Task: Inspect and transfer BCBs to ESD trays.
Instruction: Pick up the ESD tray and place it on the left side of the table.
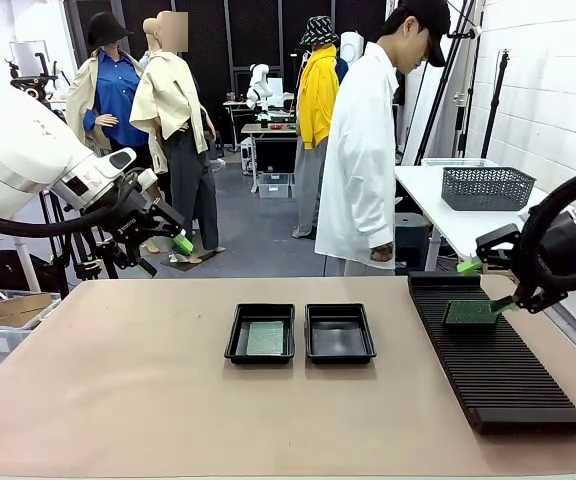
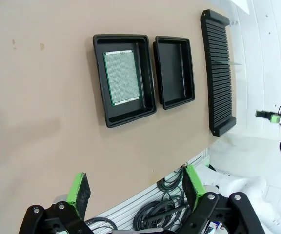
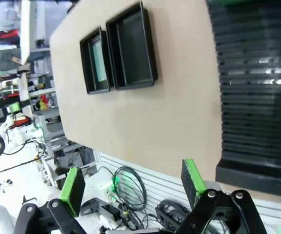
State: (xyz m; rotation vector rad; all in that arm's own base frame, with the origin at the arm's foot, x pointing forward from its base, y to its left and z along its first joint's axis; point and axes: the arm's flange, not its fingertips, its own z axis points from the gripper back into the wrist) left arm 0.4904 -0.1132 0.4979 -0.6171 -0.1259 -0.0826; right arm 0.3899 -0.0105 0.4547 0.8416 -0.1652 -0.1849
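1. left gripper [image 1: 165, 255]: jaws released, nothing between the pads. Upper left of the front view, raised clear of the table [image 1: 118, 390].
2. right gripper [image 1: 488, 283]: jaws spread, nothing grasped. Right edge of the frame, just above the slotted rack [image 1: 508, 385].
3. BCBs: one [image 1: 265, 338] lies flat in the left ESD tray [image 1: 234, 340], frame centre. Another [image 1: 470, 313] stands in the rack's far slots, just beside the right gripper's lower fingertip.
4. right ESD tray [image 1: 313, 340]: just beside the left one, floor bare.
5. grey mesh basket [image 1: 486, 187]: on a white side table, upper right.
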